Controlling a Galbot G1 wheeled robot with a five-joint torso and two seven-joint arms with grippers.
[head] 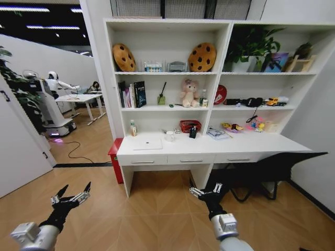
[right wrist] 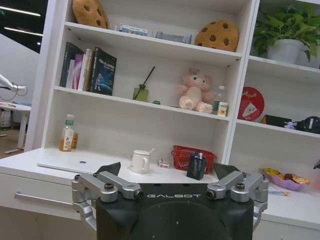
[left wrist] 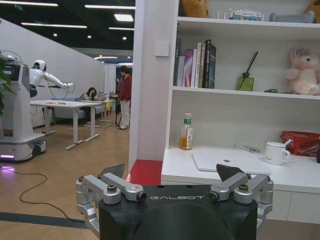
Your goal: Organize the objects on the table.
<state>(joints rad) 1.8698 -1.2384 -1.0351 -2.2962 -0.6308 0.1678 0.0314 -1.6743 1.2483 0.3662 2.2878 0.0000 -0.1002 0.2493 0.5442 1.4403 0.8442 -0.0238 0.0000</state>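
Nearest the camera, the left gripper [head: 75, 191] and right gripper [head: 206, 190] hover over the wooden floor, short of the table [head: 272, 142] — both with fingers spread wide, holding nothing. On the desktop beyond lie the silver laptop [head: 147, 144], a white mug [head: 169, 136], a red basket [head: 190, 125] and a dark pen holder [right wrist: 196, 167] — all untouched.

A long white table [head: 209, 149] with three flat drawers stands under tall white shelves. A closed silver laptop [head: 147, 144] lies flat near its left end. Farther right, a small black holder with pens [right wrist: 196, 166] stands upright, just beside a red basket [right wrist: 192, 156].
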